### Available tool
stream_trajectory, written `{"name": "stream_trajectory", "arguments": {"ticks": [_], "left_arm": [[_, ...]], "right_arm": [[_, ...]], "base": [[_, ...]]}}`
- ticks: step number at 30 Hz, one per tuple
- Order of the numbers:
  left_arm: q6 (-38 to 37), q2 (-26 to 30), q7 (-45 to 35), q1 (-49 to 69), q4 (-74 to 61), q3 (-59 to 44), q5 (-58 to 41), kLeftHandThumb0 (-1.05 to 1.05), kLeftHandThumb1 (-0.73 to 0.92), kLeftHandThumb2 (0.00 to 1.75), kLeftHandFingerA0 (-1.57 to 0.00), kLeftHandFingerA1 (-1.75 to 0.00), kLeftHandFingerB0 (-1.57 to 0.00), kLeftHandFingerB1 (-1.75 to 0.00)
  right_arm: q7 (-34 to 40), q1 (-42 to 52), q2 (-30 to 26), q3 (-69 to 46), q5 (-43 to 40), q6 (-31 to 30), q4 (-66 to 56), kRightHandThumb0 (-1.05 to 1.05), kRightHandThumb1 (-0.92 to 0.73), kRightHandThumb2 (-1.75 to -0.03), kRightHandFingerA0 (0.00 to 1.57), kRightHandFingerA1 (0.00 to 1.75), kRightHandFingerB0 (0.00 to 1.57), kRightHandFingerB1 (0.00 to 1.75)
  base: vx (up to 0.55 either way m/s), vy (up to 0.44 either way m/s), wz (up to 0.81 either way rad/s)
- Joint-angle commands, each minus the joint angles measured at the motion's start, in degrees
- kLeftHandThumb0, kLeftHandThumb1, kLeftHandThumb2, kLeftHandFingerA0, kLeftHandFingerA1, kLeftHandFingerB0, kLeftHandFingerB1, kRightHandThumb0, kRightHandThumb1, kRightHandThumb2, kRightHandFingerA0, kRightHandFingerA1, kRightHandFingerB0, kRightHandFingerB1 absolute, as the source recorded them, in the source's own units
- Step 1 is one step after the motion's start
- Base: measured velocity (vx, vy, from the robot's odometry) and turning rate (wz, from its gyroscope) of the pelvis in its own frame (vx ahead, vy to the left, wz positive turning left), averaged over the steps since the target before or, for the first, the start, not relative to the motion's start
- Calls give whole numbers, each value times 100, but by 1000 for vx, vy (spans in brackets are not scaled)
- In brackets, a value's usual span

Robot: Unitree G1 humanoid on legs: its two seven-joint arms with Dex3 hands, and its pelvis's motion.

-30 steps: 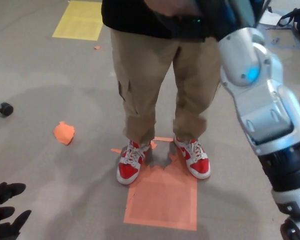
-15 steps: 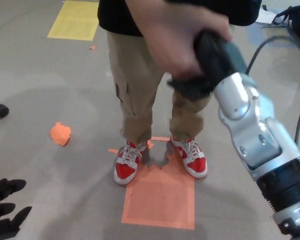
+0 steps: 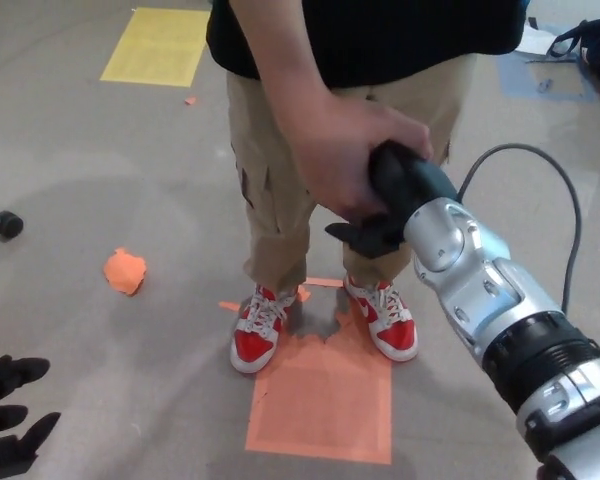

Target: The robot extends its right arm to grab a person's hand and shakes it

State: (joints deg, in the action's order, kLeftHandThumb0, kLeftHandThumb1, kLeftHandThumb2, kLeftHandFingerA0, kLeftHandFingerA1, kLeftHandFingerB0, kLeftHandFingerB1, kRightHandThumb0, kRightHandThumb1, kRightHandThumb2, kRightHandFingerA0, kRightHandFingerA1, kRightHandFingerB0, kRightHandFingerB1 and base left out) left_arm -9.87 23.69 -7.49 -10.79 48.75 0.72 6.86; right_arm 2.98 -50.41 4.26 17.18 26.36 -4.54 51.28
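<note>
Item: person's bare hand [image 3: 345, 160], centre of frame, one; wrapped over the robot's black right hand [image 3: 395, 195], whose fingers [image 3: 365, 235] are curled closed in the clasp. Handling, judged: soft, yielding, easily hurt; hold across the palm, lightly, never by single digits.

Robot's black left hand [image 3: 10, 415], lower left corner, one; fingers spread, empty.

Red-and-white sneakers [image 3: 325, 325], two. Orange square floor marking [image 3: 325, 400], one. Yellow floor patch [image 3: 160, 45], upper left, one. Crumpled orange scrap [image 3: 125, 270], one.
</note>
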Motion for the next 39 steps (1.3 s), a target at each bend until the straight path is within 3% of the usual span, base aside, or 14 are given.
{"name": "stream_trajectory", "arguments": {"ticks": [1, 2, 3, 4, 5, 17, 20, 32, 33, 34, 35, 36, 37, 39], "left_arm": [[-117, 130, -13, 24, 48, -19, 67, -43, 72, 72, -28, -44, -21, -40], [-143, 134, 32, 25, 58, -7, 94, -42, 74, 72, -27, -43, -21, -39], [-104, 151, 54, 15, 60, 31, 147, -42, 74, 72, -27, -43, -21, -39], [-93, 155, 63, 22, 56, 36, 155, -42, 74, 72, -26, -42, -21, -39], [-92, 160, 49, 39, 47, 29, 140, -44, 74, 71, -26, -42, -21, -38], [-92, 176, -16, 37, 36, 58, 156, -47, 72, 73, -27, -43, -22, -39], [-139, 139, -3, 39, 73, 44, 137, -46, 72, 73, -28, -43, -22, -39], [-215, 67, 55, -80, 328, 98, 173, -46, 73, 71, -27, -42, -23, -39], [-186, 38, 35, -106, 358, 112, 171, -24, 61, 108, -12, -52, -10, -51], [-157, 6, 1, -136, 384, 154, 194, -24, 61, 108, -12, -52, -10, -51], [-127, 13, 16, -131, 369, 168, 216, -42, 77, 62, -28, -38, -22, -33], [-88, 23, 34, -123, 347, 186, 244, -42, 77, 62, -28, -38, -22, -33], [-117, -11, 7, -68, 377, 148, 176, -24, 61, 108, -12, -52, -11, -51], [-126, -59, 7, 24, 369, 146, 155, -23, 62, 108, -12, -52, -11, -51]], "right_arm": [[-139, 206, 31, -91, -280, 280, 276, -33, -73, -61, 93, 71, 47, 43], [-257, 205, -27, -122, -316, 229, 287, -34, -48, -101, 3, 50, 0, 47], [-406, 175, -82, -101, -308, 131, 307, -34, -48, -101, 3, 50, 0, 47], [-462, 170, -127, -60, -268, 85, 314, -80, -55, -87, 0, 16, 9, 20], [-518, 186, -218, 6, -198, 40, 314, -90, -60, -89, 0, 5, 6, 6], [-757, 688, -1375, -422, -473, -45, 553, -85, -58, -86, 0, 15, 0, 1], [-804, 1036, -1670, -620, -616, 38, 635, -89, -62, -91, 0, 5, 0, 0], [-1423, 1567, -1996, -631, -682, 35, 1543, -88, -63, -90, 0, 4, 0, 0], [-1572, 1647, -2051, -636, -697, 96, 1704, -89, -66, -92, 0, 4, 0, 0], [-1677, 1734, -2118, -640, -705, 166, 1846, -89, -66, -92, 0, 4, 0, 0], [-1716, 1739, -2112, -673, -744, 161, 1901, -89, -66, -93, 0, 3, 0, 0], [-1764, 1746, -2104, -715, -793, 153, 1966, -89, -66, -93, 0, 3, 0, 0], [-1945, 1840, -2084, -931, -1015, 114, 2092, -89, -64, -93, 0, 3, 0, 1], [-2182, 1942, -2091, -1170, -1224, 54, 2185, -85, -63, -93, 0, 4, 0, 3]], "base": [[0, 0, 0], [0, 0, 0], [0, 0, 0], [0, 0, 0], [0, 0, 0], [0, 0, 0], [0, 0, 0], [0, 0, 0], [0, 0, 0], [0, 0, 0], [0, 0, 0], [0, 0, 0], [0, 0, 0], [0, 0, 0]]}}
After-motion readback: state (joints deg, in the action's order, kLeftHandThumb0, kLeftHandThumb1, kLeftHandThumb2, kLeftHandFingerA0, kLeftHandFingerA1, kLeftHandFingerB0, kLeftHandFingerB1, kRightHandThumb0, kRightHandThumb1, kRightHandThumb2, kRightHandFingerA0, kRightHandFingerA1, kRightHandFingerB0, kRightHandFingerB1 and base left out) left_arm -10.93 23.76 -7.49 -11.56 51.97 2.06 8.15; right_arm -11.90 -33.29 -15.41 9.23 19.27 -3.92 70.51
